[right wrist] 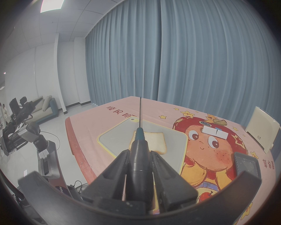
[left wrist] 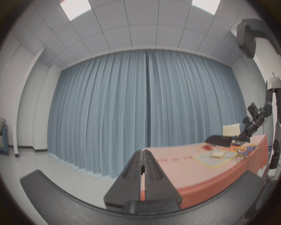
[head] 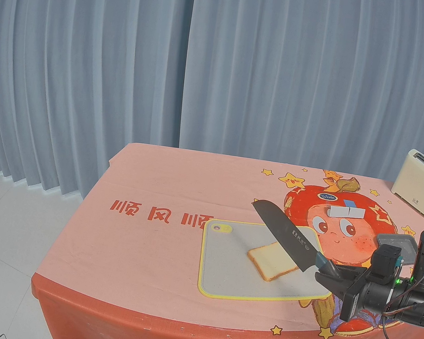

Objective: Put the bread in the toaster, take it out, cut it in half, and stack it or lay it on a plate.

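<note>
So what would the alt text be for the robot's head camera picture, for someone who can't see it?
The robot's right hand holds a dark knife over a slice of bread lying on a cutting board on a pink table. A cream toaster stands at the table's far right corner, blue curtains behind.

My tool (right wrist: 140, 156) grips a knife (right wrist: 140, 117) by its handle, blade edge-on over the cutting board (right wrist: 114, 137). A bread slice (right wrist: 152, 142) lies on that board. A cream toaster (right wrist: 262, 129) stands well away from it on the pink counter (right wrist: 96, 120).
</note>
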